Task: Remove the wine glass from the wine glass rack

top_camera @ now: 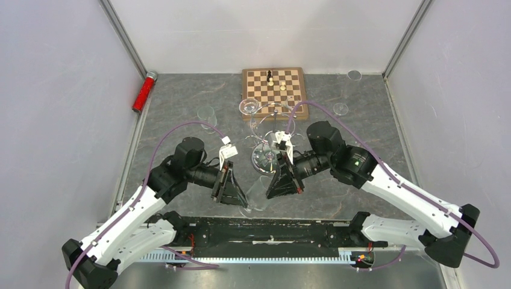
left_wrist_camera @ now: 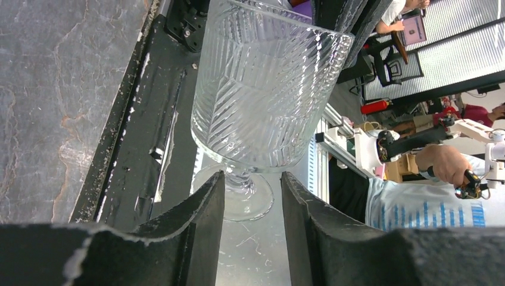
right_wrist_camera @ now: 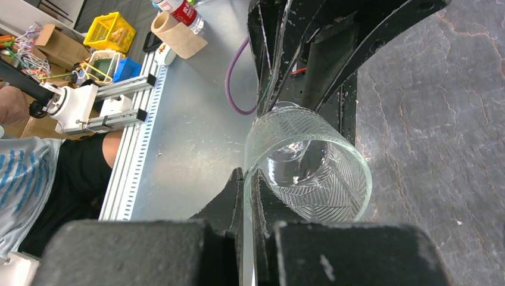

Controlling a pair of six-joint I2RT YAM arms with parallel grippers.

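Note:
The chrome wine glass rack (top_camera: 266,158) stands mid-table in front of the chessboard. My right gripper (right_wrist_camera: 247,179) is shut on the rim of a ribbed wine glass (right_wrist_camera: 315,173), one finger inside the bowl and one outside. It holds the glass off the rack, near the table's front edge (top_camera: 256,201). My left gripper (left_wrist_camera: 251,179) is open, its fingers on either side of the glass's stem (left_wrist_camera: 241,177), just below the bowl (left_wrist_camera: 268,101). From above, both grippers (top_camera: 236,195) (top_camera: 281,188) meet at the glass.
Another wine glass (top_camera: 248,107) hangs at the rack's far left side. A glass (top_camera: 206,115) stands left of the rack. A chessboard (top_camera: 275,90) with pieces lies behind. A red cylinder (top_camera: 143,91) lies at the left wall. One tall glass sits back right.

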